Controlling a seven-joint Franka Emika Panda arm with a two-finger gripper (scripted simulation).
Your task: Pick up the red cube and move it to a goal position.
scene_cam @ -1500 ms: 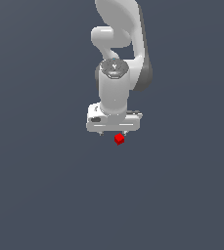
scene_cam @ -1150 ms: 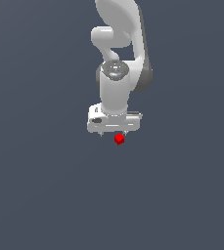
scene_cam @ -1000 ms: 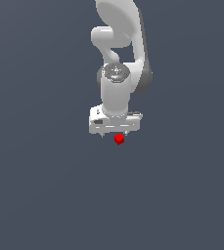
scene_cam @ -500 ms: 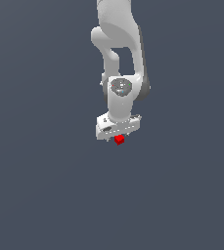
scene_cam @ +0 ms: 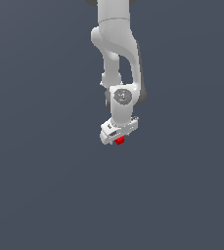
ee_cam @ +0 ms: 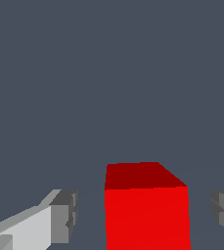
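Clearly the red cube (ee_cam: 146, 207) sits between the two fingers of the hand (ee_cam: 143, 215), but the wrist view shows grey desk (ee_cam: 108, 73) showing through on both sides of it: the pale finger pad (ee_cam: 64, 217) stands apart from one face, and the darker pad at the other edge is also clear of the cube. So the hand is spread, not yet gripping anything. In the exterior view the cube (scene_cam: 119, 140) peeks out just under the tilted hand (scene_cam: 118, 136), low over the desk (scene_cam: 45, 185).

The main risk, as I judge it, is an uneven close. The cube lies nearer the darker pad than the pale one, so one finger would meet it first and shove or twist it before the other arrives. The hand also looks canted in the exterior view, which could leave the pads biting an edge rather than flat faces, and the cube might slip out on the lift. No goal marker is visible in either view.
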